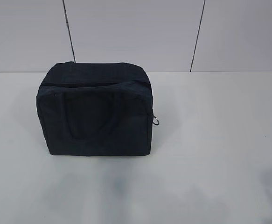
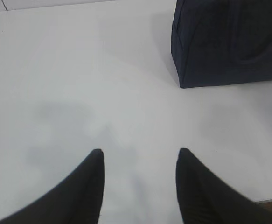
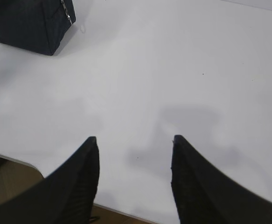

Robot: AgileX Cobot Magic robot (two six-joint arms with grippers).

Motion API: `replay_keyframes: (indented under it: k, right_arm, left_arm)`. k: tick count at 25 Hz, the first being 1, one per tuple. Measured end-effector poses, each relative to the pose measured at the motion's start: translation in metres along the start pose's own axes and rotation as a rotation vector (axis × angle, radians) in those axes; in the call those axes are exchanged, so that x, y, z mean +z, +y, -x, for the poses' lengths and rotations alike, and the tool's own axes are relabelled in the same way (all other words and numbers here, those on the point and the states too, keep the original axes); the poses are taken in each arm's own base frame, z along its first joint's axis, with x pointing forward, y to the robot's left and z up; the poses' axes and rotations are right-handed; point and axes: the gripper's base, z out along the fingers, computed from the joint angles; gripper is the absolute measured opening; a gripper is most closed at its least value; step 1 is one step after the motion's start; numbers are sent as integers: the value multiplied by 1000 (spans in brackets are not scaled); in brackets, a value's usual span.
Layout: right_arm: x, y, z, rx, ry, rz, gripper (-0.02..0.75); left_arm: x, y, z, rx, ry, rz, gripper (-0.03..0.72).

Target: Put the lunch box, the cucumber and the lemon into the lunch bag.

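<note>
The dark navy lunch bag [image 1: 97,110] stands upright on the white table, its top closed over and a handle lying against its front. A silver ring pull [image 1: 156,121] hangs at its right side. The bag also shows at the upper right of the left wrist view [image 2: 229,42] and at the upper left of the right wrist view [image 3: 26,23]. My left gripper [image 2: 140,151] is open over bare table, well short of the bag. My right gripper [image 3: 135,138] is open too, with nothing between its fingers, near the table's front edge. The lunch box, the cucumber and the lemon are out of view.
The white table [image 1: 219,154] runs back to a pale panelled wall [image 1: 136,32]. Its front edge [image 3: 14,161] shows in the right wrist view, with floor and cables below it. Neither arm appears in the exterior view.
</note>
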Motion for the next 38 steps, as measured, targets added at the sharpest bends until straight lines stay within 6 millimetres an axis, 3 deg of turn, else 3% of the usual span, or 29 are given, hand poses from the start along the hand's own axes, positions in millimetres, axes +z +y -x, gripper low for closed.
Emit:
replay_keyframes:
  k: [38]
  right_arm:
    - [0, 0, 0, 0, 0, 0, 389]
  left_arm:
    - [0, 0, 0, -2, 0, 0, 321]
